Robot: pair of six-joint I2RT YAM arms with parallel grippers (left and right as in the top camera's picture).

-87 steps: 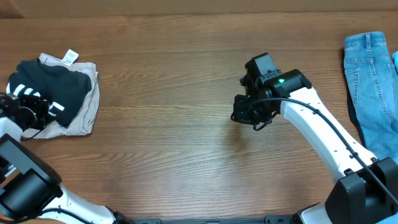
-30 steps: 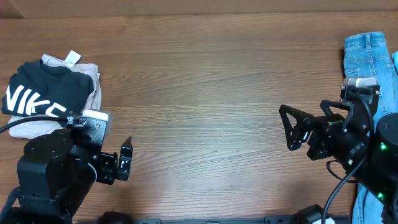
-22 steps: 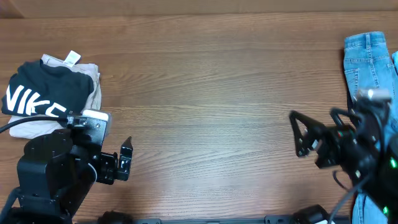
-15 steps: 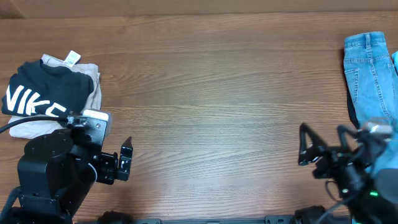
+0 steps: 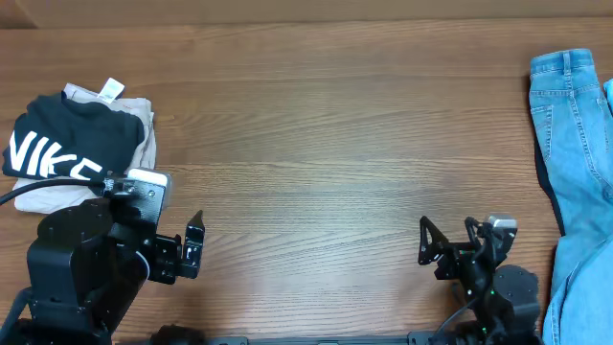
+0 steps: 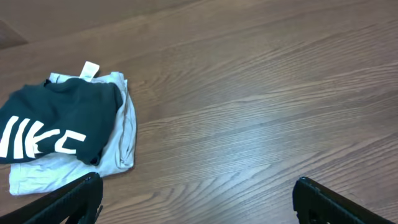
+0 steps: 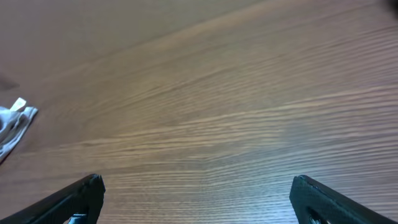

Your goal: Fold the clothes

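Right gripper (image 5: 448, 247) has pulled back to base, left gripper (image 5: 194, 245) parked too, both spread and empty, T-shirt (image 5: 77, 139) lies folded on beige garment (image 5: 147, 153), so the fold looks finished.

Both arms sit folded low at the near edge of the overhead view, the left arm (image 5: 81, 273) in the lower-left corner and the right arm (image 5: 498, 292) at lower right. The left gripper (image 5: 193, 244) juts out to the right of its arm's dark bulk, its fingers (image 6: 74, 199) wide apart in the wrist view. The right gripper (image 5: 448, 244) is likewise spread wide, its fingers (image 7: 81, 196) showing only at the bottom corners of its wrist view
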